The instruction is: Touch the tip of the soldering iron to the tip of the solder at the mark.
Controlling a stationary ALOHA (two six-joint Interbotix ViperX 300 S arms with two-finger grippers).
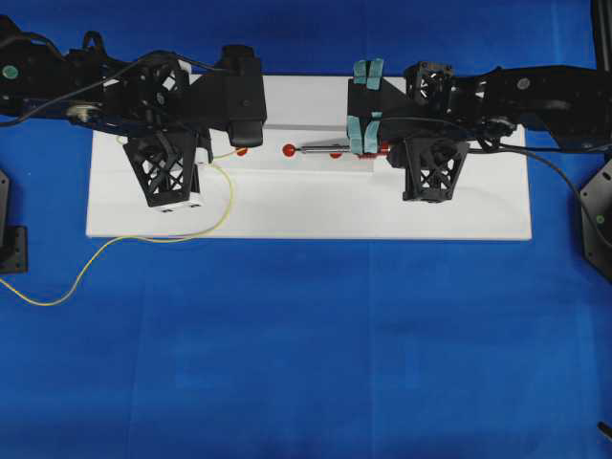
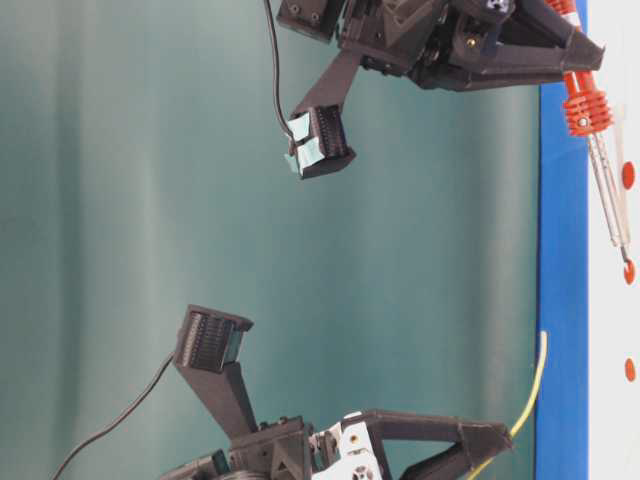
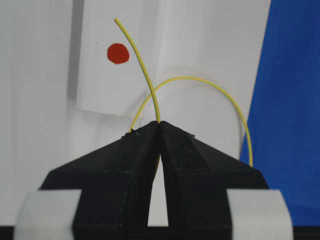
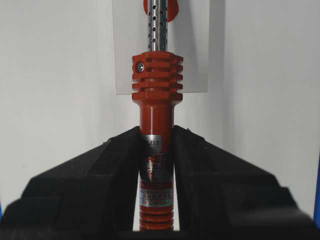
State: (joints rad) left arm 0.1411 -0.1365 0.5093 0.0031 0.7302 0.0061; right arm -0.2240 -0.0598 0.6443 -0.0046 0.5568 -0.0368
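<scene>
Counts: two arms, one soldering iron, one solder wire, one white board, three red marks visible from overhead.

Near edge: the table (image 1: 306, 363) is covered in blue cloth. One loose loop of the solder (image 1: 96, 256) trails across it at about 8 o'clock from the board's centre, then climbs onto the white board (image 1: 306, 215).

Mid: the left gripper (image 3: 160, 125) is clamped on the solder; in the left wrist view the jaws meet around the yellow wire, and a short free end curves up toward 11 o'clock, its tip just beside one red mark (image 3: 118, 53), not touching it. A second arc of the same wire loops out toward 3 o'clock.

The right gripper (image 4: 157, 137) is clamped on the soldering iron (image 4: 156, 85), jaws pressed on the red-orange body below its ribbed collar. The perforated metal shaft points to 12 o'clock over a red mark.

Overhead: the iron's shaft lies level, its tip pointing to 9 o'clock, near a red mark (image 1: 289, 150). The solder tip sits near another mark (image 1: 241, 151). The two tips are apart.
</scene>
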